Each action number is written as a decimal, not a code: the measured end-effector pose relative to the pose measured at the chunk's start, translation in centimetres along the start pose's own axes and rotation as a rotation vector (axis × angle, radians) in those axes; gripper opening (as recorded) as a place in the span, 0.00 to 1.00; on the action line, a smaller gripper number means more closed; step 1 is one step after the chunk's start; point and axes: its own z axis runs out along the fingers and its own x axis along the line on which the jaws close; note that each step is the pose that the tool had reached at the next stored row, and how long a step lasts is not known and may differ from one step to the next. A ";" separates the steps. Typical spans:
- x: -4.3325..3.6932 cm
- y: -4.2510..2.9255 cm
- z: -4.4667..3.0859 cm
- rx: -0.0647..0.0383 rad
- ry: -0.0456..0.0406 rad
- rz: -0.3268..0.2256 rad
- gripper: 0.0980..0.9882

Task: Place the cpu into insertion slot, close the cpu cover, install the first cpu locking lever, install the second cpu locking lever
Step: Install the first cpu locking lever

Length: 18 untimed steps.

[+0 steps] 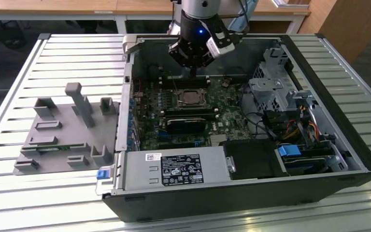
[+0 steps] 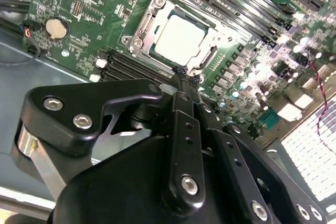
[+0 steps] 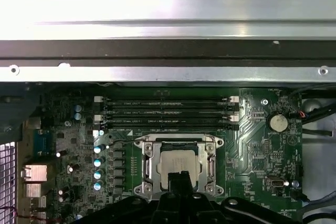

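Here we list one open case [image 1: 237, 205] lying on a slatted table [image 1: 18, 203], its green board [image 1: 231, 128] facing up.

- Cpu [image 1: 189, 98] [image 2: 180, 38] [image 3: 178, 162]: silver top, seated flat in the slot [image 3: 144, 167] in the middle of the board.
- Cover [image 2: 144, 24] [image 3: 178, 142]: lying down flat over the cpu, its window framing the metal top.
- Gripper [image 1: 195, 72] [image 2: 186, 74] [image 3: 181, 176]: black, hanging above the board near the slot. We find its fingers pressed together with nothing between them. The tips touch nothing below.
- Memory slots [image 2: 128, 69] [image 3: 165, 113]: long, black, just beside the slot, between it and the case wall.
- Coin cell [image 2: 56, 28] [image 3: 277, 123]: on the board, near one end of the memory slots.
- Power supply [image 1: 172, 170]: grey box with a label, at the near end of the case in the exterior view.
- Drive cage [image 1: 276, 87]: perforated grey metal, on the exterior view's right.
- Fixture [image 1: 63, 130]: grey, with upright posts, on the table beside the case on the exterior view's left.
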 end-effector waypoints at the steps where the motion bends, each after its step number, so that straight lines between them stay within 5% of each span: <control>1: 0.00 0.00 0.00 0.000 0.0004 -0.012 0.01; 8: 0.03 -0.02 0.02 0.000 0.0011 -0.099 0.01; 18: 1.26 -0.13 0.02 0.000 -0.0042 -0.107 0.01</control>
